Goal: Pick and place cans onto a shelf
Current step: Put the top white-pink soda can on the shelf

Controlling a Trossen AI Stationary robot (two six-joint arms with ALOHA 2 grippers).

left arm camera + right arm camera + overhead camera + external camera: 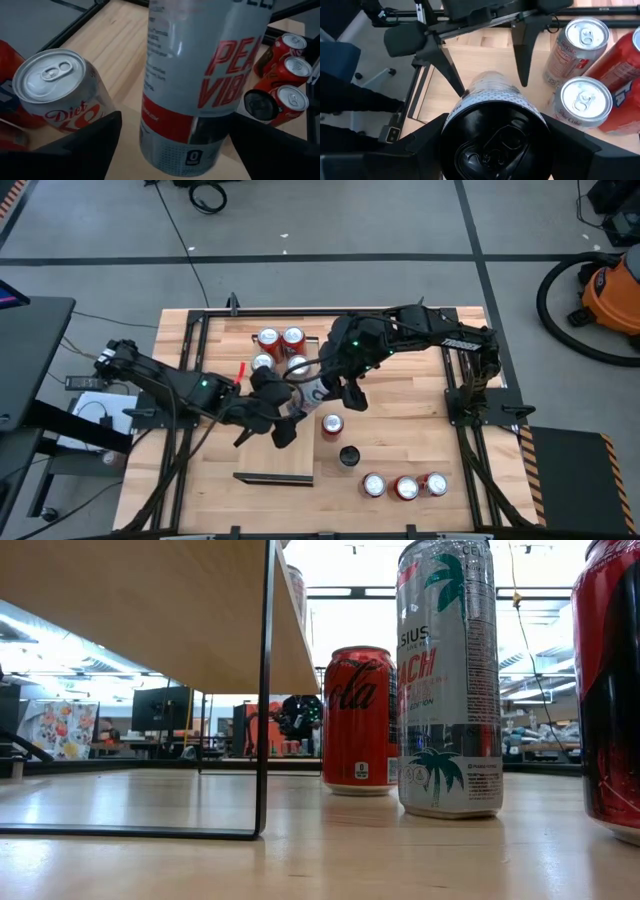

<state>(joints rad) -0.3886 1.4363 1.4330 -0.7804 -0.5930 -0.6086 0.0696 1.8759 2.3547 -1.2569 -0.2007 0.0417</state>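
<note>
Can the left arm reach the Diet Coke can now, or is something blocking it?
Probably yes. The Diet Coke can stands close beside the open left gripper; only the tall silver can between its jaws is in the way.

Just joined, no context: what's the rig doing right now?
Mid handoff on the shelf. The right gripper holds a tall silver can by its black top, tilted, beside a Diet Coke can. The left gripper stands open around its lower body. More cans wait on the table.
</note>
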